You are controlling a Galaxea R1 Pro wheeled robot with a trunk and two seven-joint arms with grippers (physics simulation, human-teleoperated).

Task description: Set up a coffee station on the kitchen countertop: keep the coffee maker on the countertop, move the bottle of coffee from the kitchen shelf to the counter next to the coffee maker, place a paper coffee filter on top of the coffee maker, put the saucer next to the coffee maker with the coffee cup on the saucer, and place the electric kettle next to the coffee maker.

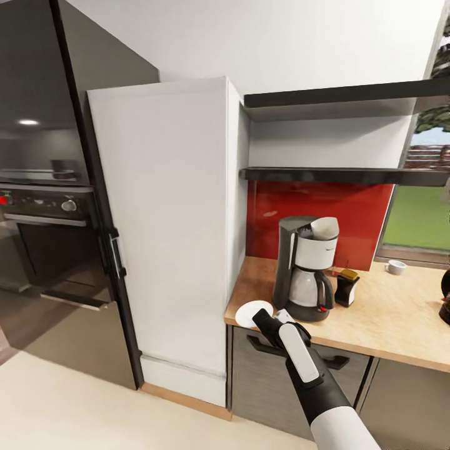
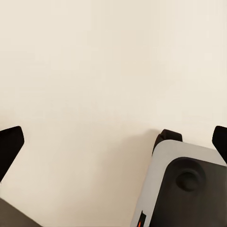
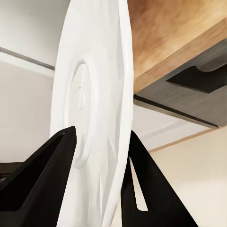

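One saucer is pinched between the two dark fingers of the right hand, one finger on each face of the plate, as seen in the right wrist view. In the head view the saucer is held at the front left corner of the tabletop, over its edge, with the right hand directly behind it on the robot's side. Whether the plate touches the wood cannot be told.

The coffee maker stands upright on the tabletop just behind and to the right of the saucer. The paper coffee filter is seated in its open top, and the carafe sits in its lower bay; any contents of the carafe cannot be made out. The bottle of coffee stands just beside the coffee maker on its right, apart from the hand. The coffee cup rests far back on the tabletop near the window sill, well apart from the saucer. The electric kettle is cut off by the right edge of the head view.

In the left wrist view the left hand is spread wide, its fingertips at opposite edges with nothing between them, over a pale floor.
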